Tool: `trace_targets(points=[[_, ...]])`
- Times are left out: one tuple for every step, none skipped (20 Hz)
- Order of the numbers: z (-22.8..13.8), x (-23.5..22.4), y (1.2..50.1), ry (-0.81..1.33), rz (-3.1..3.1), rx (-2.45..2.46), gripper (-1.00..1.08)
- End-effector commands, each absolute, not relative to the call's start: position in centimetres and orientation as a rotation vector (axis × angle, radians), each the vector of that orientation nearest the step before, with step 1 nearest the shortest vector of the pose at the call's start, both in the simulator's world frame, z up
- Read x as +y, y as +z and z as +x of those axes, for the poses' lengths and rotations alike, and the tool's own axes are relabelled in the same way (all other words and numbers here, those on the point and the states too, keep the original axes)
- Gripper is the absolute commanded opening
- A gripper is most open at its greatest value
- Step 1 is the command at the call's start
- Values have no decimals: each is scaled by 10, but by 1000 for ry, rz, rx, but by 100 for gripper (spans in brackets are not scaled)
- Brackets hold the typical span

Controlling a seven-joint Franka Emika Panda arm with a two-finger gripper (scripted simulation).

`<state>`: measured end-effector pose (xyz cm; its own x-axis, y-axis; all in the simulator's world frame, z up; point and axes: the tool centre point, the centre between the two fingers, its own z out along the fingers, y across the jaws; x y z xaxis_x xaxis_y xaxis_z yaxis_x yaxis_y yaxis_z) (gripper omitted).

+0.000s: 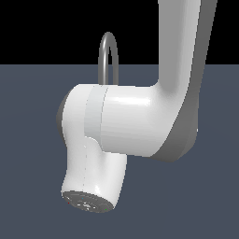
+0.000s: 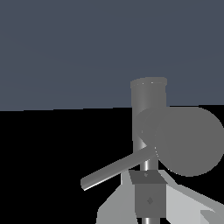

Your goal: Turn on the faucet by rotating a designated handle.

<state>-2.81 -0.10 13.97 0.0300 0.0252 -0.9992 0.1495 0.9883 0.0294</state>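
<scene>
In the exterior view only the top of the faucet's grey arched spout (image 1: pixel 108 53) shows above the large white robot arm (image 1: pixel 140 121); the faucet's body, the handle and my gripper are hidden behind the arm. In the wrist view the faucet (image 2: pixel 148 103) is close, with a grey tube and a round grey part (image 2: pixel 188 142). The handle (image 2: pixel 116 169), a thin light-grey rod, sticks out sideways at a slant from the stem above the darker blocky body (image 2: pixel 149 199). My gripper fingers show only in the wrist view.
The dark blue-grey floor (image 1: pixel 32 154) spreads around the faucet, with black background beyond it. Pale grey faceted surfaces (image 2: pixel 188 205) lie beside the blocky body in the wrist view; they are my gripper fingers.
</scene>
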Motion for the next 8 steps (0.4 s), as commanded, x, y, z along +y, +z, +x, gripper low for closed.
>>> trace_targets(points=[[-29,-17,120,-96,109,1566,-100],[-30,-20,118,-97,108,1566,-100],[-30,-23,115,-99,106,1567,-100],[-30,-26,112,-100,105,1567,-100],[-30,-29,109,-102,103,1568,-100],[-30,-32,106,-103,102,1568,-100],[-30,-35,104,-105,100,1568,-100],[-30,-35,104,-105,100,1568,-100]])
